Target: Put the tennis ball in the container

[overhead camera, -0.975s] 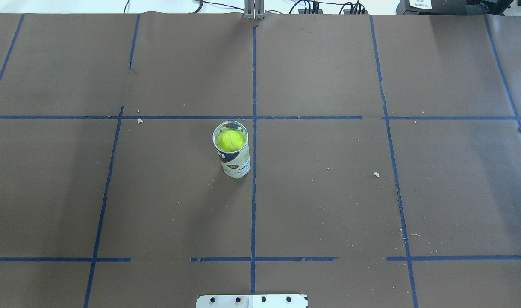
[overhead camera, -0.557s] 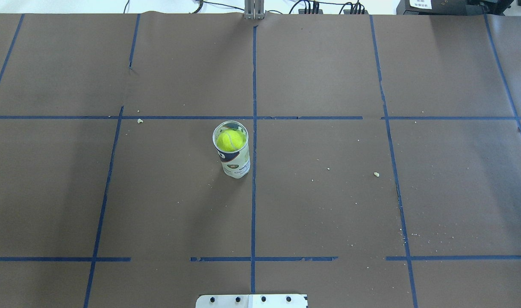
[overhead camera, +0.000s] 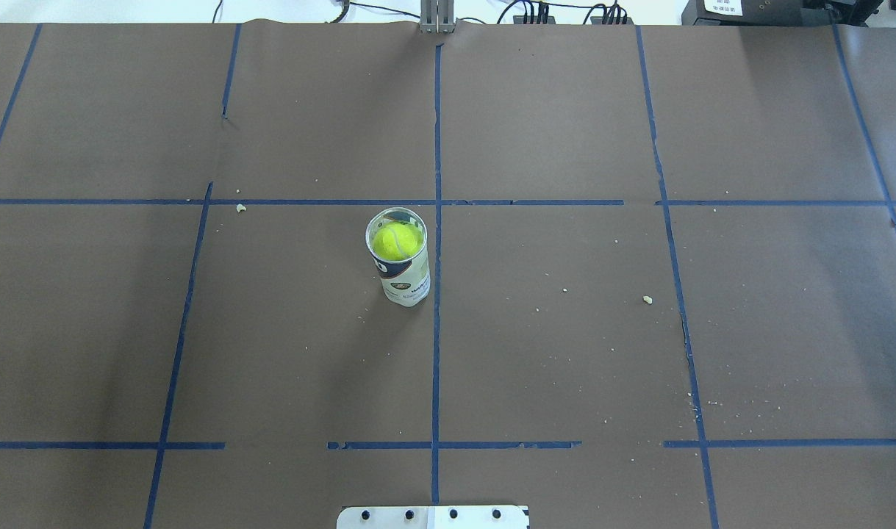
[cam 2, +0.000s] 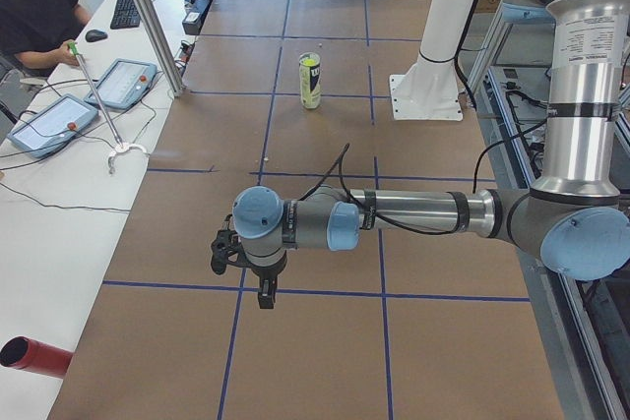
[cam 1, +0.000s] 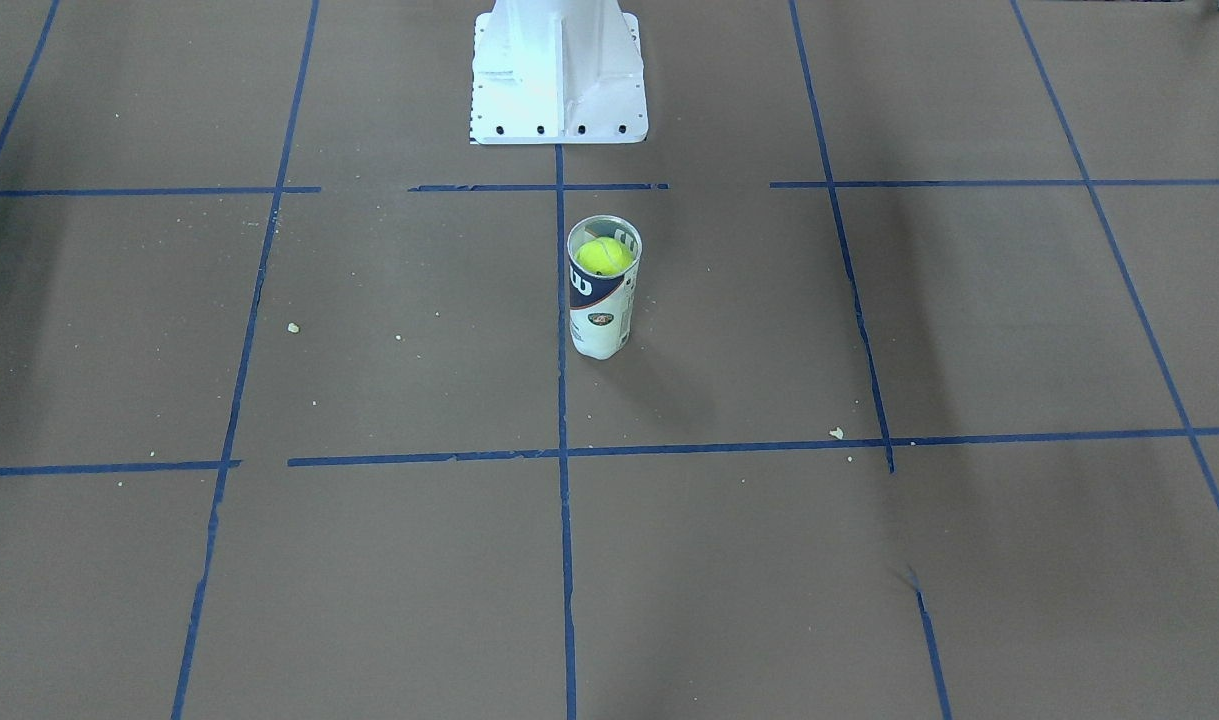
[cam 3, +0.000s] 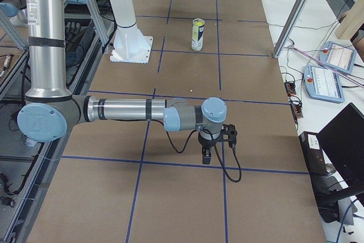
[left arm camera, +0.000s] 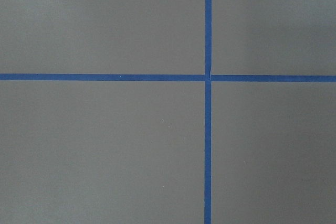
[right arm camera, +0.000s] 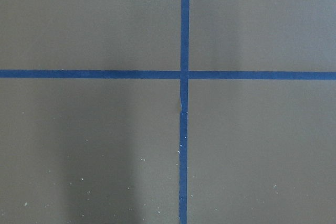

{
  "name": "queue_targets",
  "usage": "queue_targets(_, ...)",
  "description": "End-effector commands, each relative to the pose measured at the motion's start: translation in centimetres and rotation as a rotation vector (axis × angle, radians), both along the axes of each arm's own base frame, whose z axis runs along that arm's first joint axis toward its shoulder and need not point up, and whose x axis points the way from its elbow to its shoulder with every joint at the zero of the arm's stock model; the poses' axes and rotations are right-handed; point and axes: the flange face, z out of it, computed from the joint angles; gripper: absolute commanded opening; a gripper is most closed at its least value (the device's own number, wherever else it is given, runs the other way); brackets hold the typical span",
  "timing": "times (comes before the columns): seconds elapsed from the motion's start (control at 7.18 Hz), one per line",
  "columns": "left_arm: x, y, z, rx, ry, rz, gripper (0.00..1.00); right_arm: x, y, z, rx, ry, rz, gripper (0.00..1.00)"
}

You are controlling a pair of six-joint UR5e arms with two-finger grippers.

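Overhead exterior shows the tennis ball [overhead camera: 398, 241] sitting inside the upright tennis-ball can [overhead camera: 406, 283], so the left gripper [cam 2: 266, 294] and right gripper [cam 3: 206, 156] hang far off, probably parked; I cannot tell whether their jaws are apart or together.

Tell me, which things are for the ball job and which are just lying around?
For the job:
- tennis ball, already sitting inside the can
- container, standing upright

Just lying about:
- crumbs on the brown table
- blue tape lines
- red tube, keyboard and touch panels on the side desk
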Motion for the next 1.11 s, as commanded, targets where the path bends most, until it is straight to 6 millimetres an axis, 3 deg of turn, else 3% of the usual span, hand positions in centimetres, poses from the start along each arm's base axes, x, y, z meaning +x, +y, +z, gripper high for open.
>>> queue_targets(0.0,0.06,0.01,0.30,-0.005,-0.002,0.001,1.00,0.02,0.00,0.00,0.000,0.000,0.000,1.00)
queue_targets(0.97,-0.01,0.04,-0.15,0.005,-0.002,0.000,1.00,0.02,0.00,0.00,0.000,0.000,0.000,1.00)
